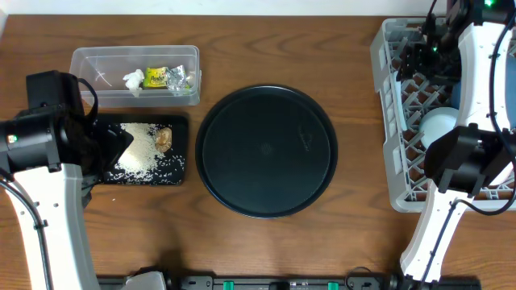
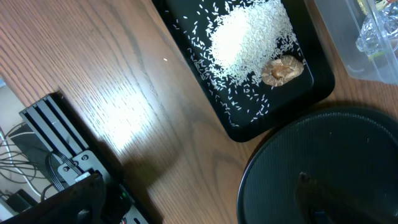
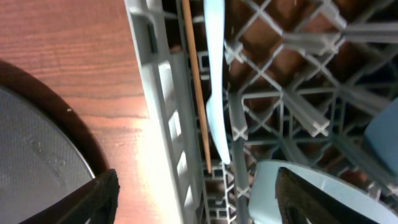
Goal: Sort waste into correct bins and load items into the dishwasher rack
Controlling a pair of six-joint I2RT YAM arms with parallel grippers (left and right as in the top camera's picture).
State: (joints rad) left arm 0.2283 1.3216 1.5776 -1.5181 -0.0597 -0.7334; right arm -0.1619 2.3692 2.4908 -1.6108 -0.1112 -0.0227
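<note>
Grey plastic lattice fills your right wrist view: the dishwasher rack (image 3: 158,93), with the thin stick (image 3: 196,87) lying flat along the inside of its wall, just beside a pale blue strip (image 3: 214,74) whose kind cannot be told. Your right gripper (image 3: 196,186) hangs over them, fingers spread, nothing between them; the stick is free of it. The light blue bowl (image 3: 323,183) sits close under one finger, with the dark blue plate (image 3: 385,137) at the frame's edge.

The likely trouble is on the way out. Pull the arm sideways rather than up and a finger could catch the rack wall or clip the bowl's rim, jolting the load. The stick looks thin enough to slip through a grid opening if nudged.

On the other side, your left gripper (image 2: 196,186) is spread wide and empty over the table, near the black tray (image 2: 320,84) holding loose rice (image 2: 249,37) and the brownish lump (image 2: 283,70). Grains lie close to the rim, so a low sweep there would probably scatter them onto the wood.
</note>
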